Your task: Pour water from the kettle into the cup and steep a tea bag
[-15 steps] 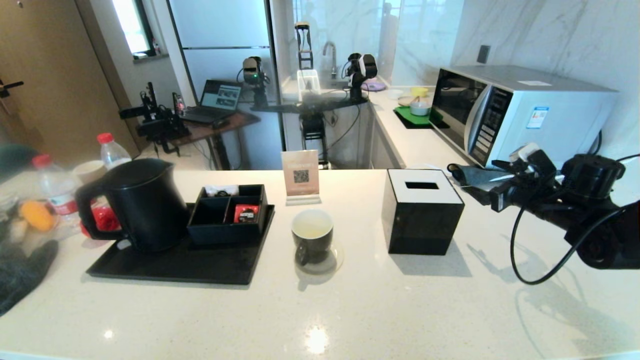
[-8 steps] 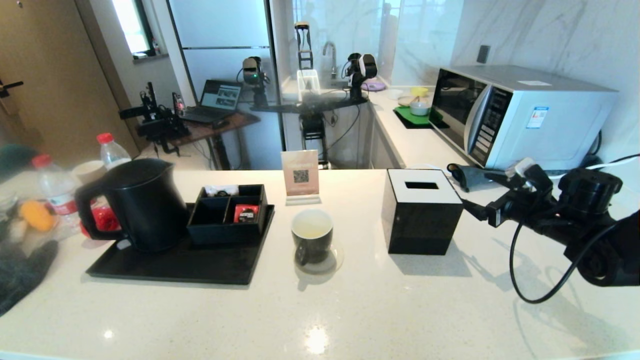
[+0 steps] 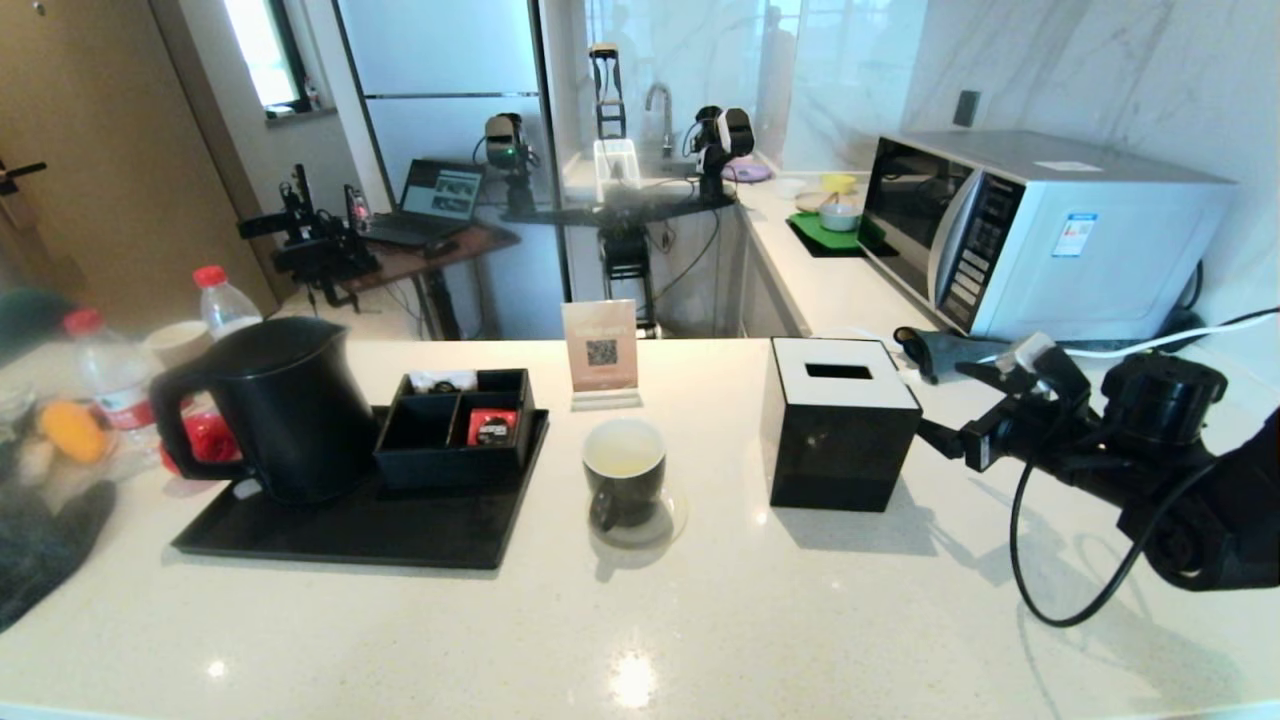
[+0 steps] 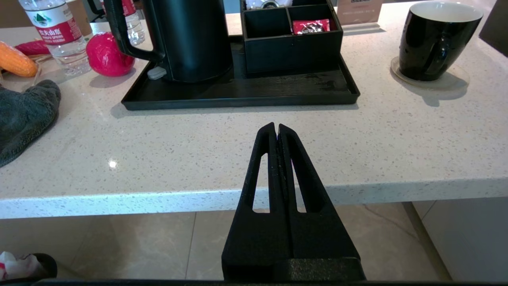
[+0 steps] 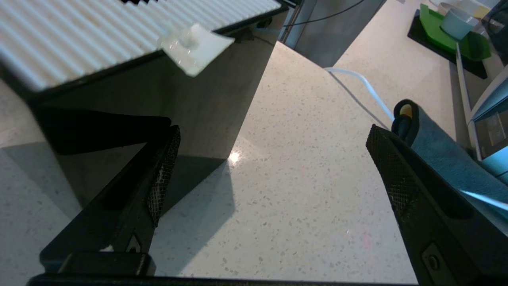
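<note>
The cup (image 3: 624, 471) sits on the counter (image 3: 700, 620) between tray (image 3: 350, 530) and black box (image 3: 840, 425). The right gripper (image 3: 950, 410), wide open and empty, is just right of that box. The left gripper (image 4: 276, 129) is shut, empty, low before the counter.

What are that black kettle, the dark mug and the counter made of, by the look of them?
The tapered black kettle looks like matte plastic or coated metal: no shine. The dark mug with its cream inside looks like glazed ceramic: glossy reflections. The pale speckled counter looks like polished stone or quartz: flecks and light glints.

Black tissue box (image 3: 843, 425) on pale counter (image 3: 700, 620), microwave (image 3: 1040, 225) behind, red-capped bottles (image 3: 115, 375), black tray (image 3: 360, 525).
</note>
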Available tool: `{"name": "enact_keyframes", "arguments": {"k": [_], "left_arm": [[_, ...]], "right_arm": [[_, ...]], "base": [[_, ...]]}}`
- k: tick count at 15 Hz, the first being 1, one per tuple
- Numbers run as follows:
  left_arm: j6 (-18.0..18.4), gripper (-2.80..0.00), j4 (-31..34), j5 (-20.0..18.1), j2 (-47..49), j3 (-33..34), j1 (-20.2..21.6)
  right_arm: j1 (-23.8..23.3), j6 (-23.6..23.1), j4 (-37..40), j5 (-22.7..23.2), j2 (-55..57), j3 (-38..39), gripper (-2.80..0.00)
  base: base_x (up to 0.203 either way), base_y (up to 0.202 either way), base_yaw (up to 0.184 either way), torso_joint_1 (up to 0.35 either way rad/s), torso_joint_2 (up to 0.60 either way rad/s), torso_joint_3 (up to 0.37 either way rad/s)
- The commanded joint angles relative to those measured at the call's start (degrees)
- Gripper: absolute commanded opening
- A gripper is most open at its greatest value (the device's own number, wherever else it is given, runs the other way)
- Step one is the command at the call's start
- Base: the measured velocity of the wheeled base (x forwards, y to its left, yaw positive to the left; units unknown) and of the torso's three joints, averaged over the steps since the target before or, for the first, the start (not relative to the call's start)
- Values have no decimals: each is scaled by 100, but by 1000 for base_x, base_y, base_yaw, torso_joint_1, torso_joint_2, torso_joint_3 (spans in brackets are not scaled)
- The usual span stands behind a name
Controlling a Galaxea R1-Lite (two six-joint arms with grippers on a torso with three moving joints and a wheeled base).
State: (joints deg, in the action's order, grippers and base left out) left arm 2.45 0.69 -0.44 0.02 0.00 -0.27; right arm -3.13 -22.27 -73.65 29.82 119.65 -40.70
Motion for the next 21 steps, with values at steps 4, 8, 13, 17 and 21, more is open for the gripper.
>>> {"name": "enact_keyframes", "arguments": {"k": [4, 8, 13, 17, 21], "left_arm": [[1, -280, 2, 0, -2, 0, 0], [1, -280, -3, 0, -2, 0, 0], [1, -280, -3, 0, -2, 0, 0], [1, -280, 2, 0, -2, 0, 0], [1, -280, 2, 0, -2, 0, 0]], "right_arm": [[-111, 19, -259, 15, 209, 225, 0], [-465, 21, -280, 24, 164, 246, 0], [-664, 47, -489, 33, -44, 263, 0], [-718, 193, -526, 29, -413, 510, 0], [-715, 204, -642, 33, -821, 1014, 0]], "base": [[0, 0, 0, 0, 0, 0], [0, 0, 0, 0, 0, 0], [0, 0, 0, 0, 0, 0], [0, 0, 0, 0, 0, 0], [0, 0, 0, 0, 0, 0]]}}
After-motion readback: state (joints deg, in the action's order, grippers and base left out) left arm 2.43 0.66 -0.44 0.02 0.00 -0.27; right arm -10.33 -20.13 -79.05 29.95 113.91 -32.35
